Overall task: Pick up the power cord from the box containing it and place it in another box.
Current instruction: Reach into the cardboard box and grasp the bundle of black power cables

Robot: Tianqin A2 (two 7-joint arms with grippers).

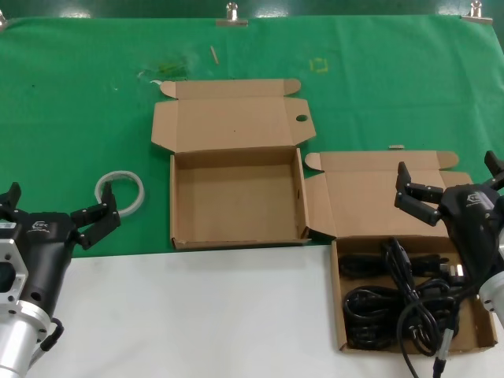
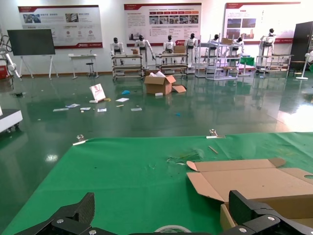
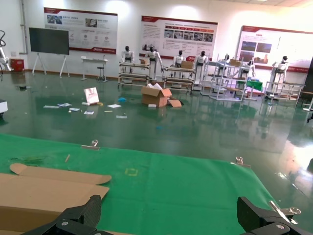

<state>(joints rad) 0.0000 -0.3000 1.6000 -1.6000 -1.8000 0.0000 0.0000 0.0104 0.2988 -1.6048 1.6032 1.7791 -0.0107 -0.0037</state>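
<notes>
Two brown cardboard boxes stand open. The left box (image 1: 236, 197) is empty. The right box (image 1: 339, 315) holds black cords: a narrow bundle of power cord (image 1: 376, 264) across its far part, and a bigger tangle (image 1: 386, 311) nearer me. My right gripper (image 1: 449, 179) is open and empty, hovering over the right box's lid (image 1: 362, 193), just beyond the cords. The right wrist view shows its open gripper (image 3: 169, 205) above green cloth, with a lid (image 3: 39, 191) beside it. My left gripper (image 1: 59, 203) is open and empty, low at the left; it also shows in the left wrist view (image 2: 164, 203).
A white tape ring (image 1: 120, 191) lies on the green cloth between my left gripper and the left box; it also shows in the left wrist view (image 2: 172, 228). The near table surface (image 1: 197, 315) is white. Metal clips (image 1: 231, 16) hold the cloth's far edge.
</notes>
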